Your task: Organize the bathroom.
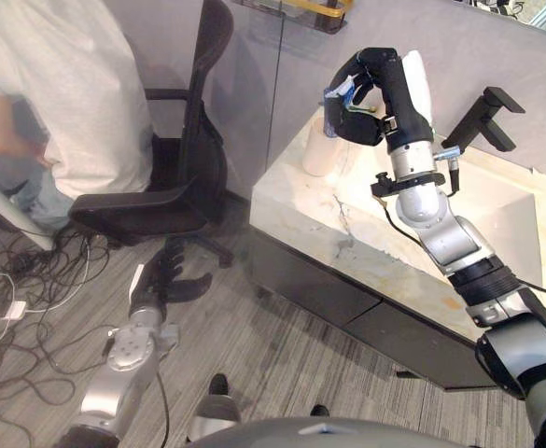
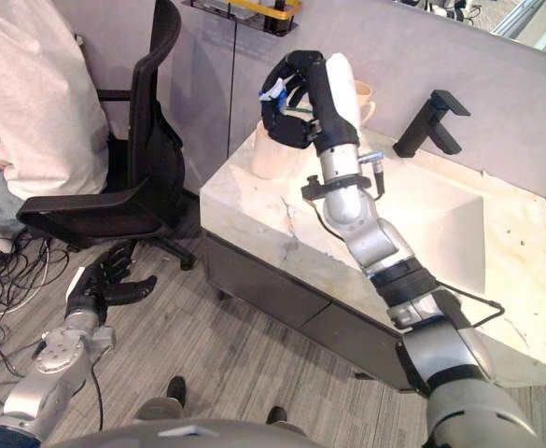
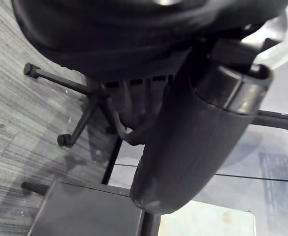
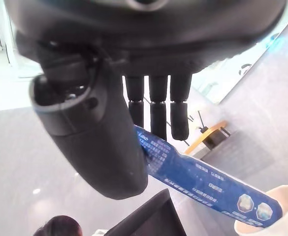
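Observation:
My right hand (image 1: 377, 91) is raised above the back left corner of the marble counter (image 1: 319, 217), shut on a blue toothpaste tube (image 4: 203, 182). Thumb and fingers pinch the tube's upper end. Its lower end points down at the mouth of a cream cup (image 4: 276, 216), which stands upright on the counter just under the hand (image 2: 273, 151). I cannot tell whether the tube touches the cup's rim. My left hand (image 1: 165, 275) hangs low over the floor, in front of the cabinet, open and holding nothing.
A black faucet (image 2: 428, 121) stands behind the sink basin (image 2: 445, 233), with a cream mug (image 2: 362, 99) beside it. A wall shelf (image 2: 254, 14) hangs above the cup. A black office chair (image 1: 184, 159) and a seated person (image 1: 58, 93) are at left, with cables on the floor.

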Available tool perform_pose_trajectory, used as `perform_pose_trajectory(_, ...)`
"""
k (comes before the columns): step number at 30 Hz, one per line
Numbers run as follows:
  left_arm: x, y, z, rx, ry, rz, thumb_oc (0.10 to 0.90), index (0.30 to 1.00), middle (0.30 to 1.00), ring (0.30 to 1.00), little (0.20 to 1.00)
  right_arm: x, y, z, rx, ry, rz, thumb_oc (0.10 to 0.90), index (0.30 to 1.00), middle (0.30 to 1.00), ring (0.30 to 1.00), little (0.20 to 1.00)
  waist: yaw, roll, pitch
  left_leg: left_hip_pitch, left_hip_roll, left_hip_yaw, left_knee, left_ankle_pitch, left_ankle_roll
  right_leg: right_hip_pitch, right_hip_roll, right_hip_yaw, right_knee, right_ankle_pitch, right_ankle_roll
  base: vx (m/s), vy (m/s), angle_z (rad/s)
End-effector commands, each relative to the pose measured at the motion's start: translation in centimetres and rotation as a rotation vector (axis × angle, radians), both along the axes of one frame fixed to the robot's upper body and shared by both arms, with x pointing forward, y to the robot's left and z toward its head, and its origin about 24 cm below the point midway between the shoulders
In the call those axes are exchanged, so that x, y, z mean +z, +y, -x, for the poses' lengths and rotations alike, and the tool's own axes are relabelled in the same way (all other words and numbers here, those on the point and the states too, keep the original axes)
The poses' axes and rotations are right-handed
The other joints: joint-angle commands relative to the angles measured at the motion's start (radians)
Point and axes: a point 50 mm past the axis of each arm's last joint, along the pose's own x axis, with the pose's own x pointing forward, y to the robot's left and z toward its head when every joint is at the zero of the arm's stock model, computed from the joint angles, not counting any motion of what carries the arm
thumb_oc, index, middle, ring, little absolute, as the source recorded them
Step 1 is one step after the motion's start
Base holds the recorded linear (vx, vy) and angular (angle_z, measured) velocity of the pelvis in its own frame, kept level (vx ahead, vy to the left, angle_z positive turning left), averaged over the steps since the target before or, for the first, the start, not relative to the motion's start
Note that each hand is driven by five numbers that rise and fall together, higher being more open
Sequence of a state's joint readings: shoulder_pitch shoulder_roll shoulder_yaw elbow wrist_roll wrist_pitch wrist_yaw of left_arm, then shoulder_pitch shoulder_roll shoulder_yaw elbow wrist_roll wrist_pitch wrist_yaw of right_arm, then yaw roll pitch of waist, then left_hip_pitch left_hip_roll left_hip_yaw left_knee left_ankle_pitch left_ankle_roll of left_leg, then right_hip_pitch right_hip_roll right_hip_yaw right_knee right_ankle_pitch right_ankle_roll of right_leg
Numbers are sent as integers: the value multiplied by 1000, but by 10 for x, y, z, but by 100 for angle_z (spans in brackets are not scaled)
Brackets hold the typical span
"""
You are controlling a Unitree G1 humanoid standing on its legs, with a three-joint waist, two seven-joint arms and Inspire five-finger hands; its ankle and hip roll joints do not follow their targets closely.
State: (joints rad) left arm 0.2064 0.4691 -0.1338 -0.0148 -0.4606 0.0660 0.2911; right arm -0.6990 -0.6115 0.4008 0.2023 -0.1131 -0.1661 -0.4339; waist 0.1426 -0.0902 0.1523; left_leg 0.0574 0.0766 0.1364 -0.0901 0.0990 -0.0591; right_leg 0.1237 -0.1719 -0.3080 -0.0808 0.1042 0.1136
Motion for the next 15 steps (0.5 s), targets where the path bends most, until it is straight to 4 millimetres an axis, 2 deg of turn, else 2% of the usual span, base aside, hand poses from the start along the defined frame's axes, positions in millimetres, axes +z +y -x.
perform_pose_trajectory(1,30,-4,-17,-51,-199,-45,800,900,900,900,900,37,-15,2,-41,-177,-79,400,300,300,300,300,27,32,-78,30,-49,-24,3,-128,42,20,-32,-11,117,-120,80,58,14,7)
perform_pose_trajectory(5,27,-4,-14,-51,-189,-43,800,900,900,900,900,41,-18,2,-67,-209,-93,400,300,300,300,300,34,31,-75,28,-49,-24,4,-128,41,22,-32,-14,108,-120,78,31,15,2)
perform_pose_trajectory(13,27,-4,-12,-53,-190,-40,800,900,900,900,900,25,-21,-7,-38,-54,-62,400,300,300,300,300,45,25,-65,21,-53,-34,8,-126,45,17,-34,-20,118,-122,78,24,22,4)
perform_pose_trajectory(14,27,-4,-12,-56,-188,-41,800,900,900,900,900,22,-22,-8,-37,-31,-67,496,444,444,444,444,46,23,-63,21,-54,-35,7,-126,45,18,-36,-21,118,-120,78,8,12,3)
perform_pose_trajectory(15,27,-4,-11,-59,-186,-42,800,900,900,900,900,18,-23,-10,-42,1,-69,800,900,900,900,900,48,23,-60,21,-54,-36,8,-126,45,20,-38,-25,117,-119,80,5,18,4)
